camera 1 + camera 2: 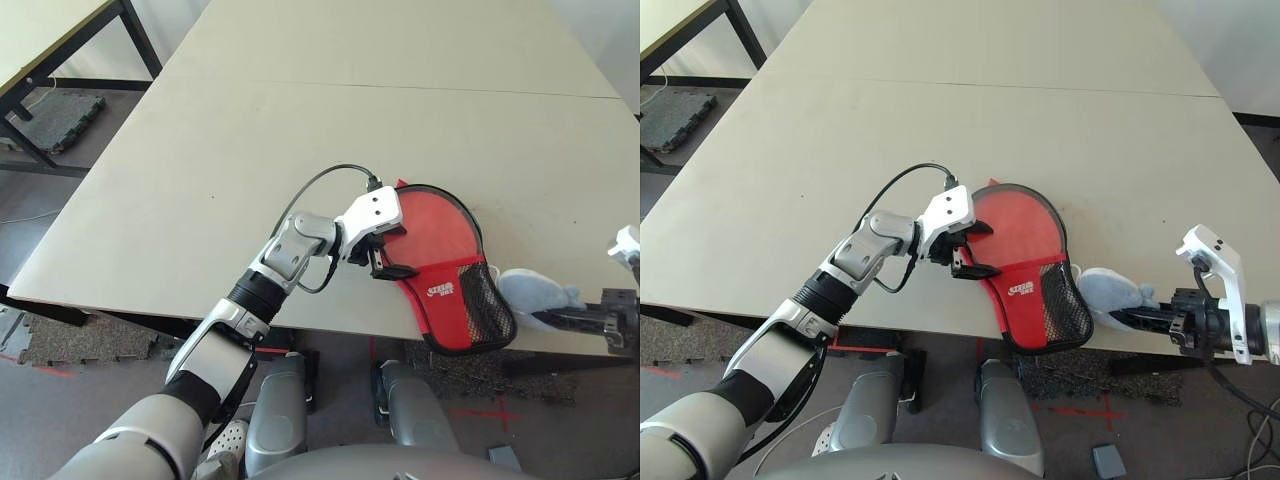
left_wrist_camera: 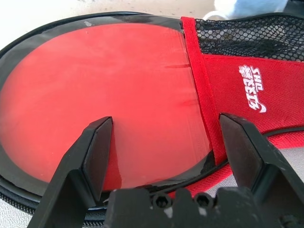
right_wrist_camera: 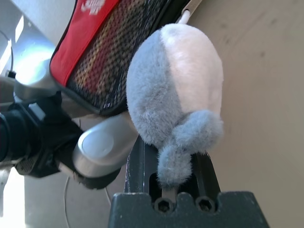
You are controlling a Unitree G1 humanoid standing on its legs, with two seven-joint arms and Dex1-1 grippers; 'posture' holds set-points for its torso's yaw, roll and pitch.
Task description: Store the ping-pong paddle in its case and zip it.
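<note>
The case point(image 1: 1025, 270) lies at the table's point(image 1: 940, 130) near edge, its mesh end hanging over it. The ping-pong paddle point(image 2: 104, 99) lies inside. The left gripper point(image 1: 965, 250) is spread wide at the case's left side, grasping nothing. The right gripper point(image 3: 173, 178) is clenched on a grey plush toy point(image 1: 1110, 292) beside the case. The far table is free.

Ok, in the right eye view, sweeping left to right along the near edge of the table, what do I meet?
left gripper with open fingers → the case, red with a black mesh pocket, hanging partly over the table edge → grey plush toy → right gripper, its fingers at the plush toy.
</note>
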